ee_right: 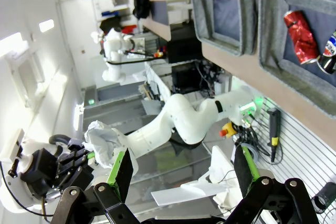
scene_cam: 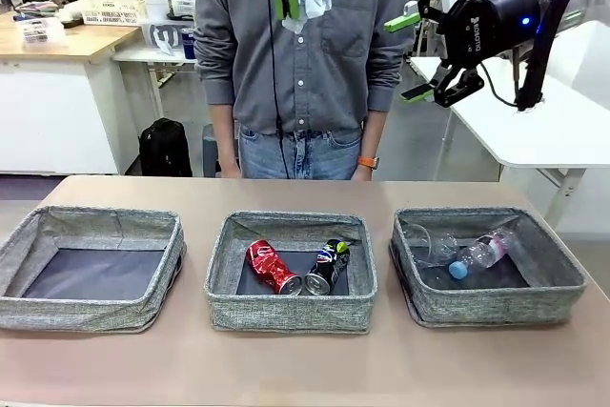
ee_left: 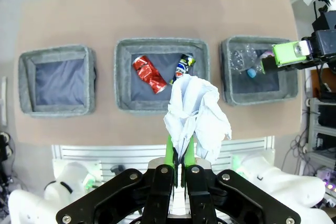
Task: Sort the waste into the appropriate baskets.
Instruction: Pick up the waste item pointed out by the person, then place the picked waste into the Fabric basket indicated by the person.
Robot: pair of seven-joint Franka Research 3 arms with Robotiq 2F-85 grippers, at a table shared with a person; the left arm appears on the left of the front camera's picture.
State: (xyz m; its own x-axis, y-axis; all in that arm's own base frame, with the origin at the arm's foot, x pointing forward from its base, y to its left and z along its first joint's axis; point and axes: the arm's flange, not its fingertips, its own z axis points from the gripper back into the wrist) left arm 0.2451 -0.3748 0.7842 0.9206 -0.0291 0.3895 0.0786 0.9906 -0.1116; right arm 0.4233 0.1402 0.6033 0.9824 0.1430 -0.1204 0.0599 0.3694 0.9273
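Crumpled white paper (ee_left: 193,114), pinched between the shut green pads (ee_left: 169,153) of the left gripper (ee_left: 180,156), held high above the table (scene_cam: 305,369), roughly over the middle basket (ee_left: 122,77); at 12 o'clock in the front view, against the person's grey shirt (scene_cam: 238,35). Last loose piece of waste, by the look of things: crushed red can (scene_cam: 274,266) and crushed dark blue-black can (scene_cam: 327,266) already side by side in the middle basket, clear plastic bottle with blue cap (scene_cam: 478,254) and clear plastic cup (scene_cam: 424,243) lying in the right basket (scene_cam: 562,283), left basket (scene_cam: 95,316) with only its dark bottom showing.

Step in hand, judged from this: carrying the paper to its bin. Next move probably calls for a swing toward 9 o'clock until over the left basket, a descent toward its rim, then release; light paper likely to drift or cling to a pad, so a low drop seems wise.

Left wrist pointing down at a tilt, fingers slanted, paper bulging past the tips. Right gripper (scene_cam: 419,54) at 2 o'clock in the front view, raised well clear of the baskets, turned sideways, jaws spread wide and holding nothing.
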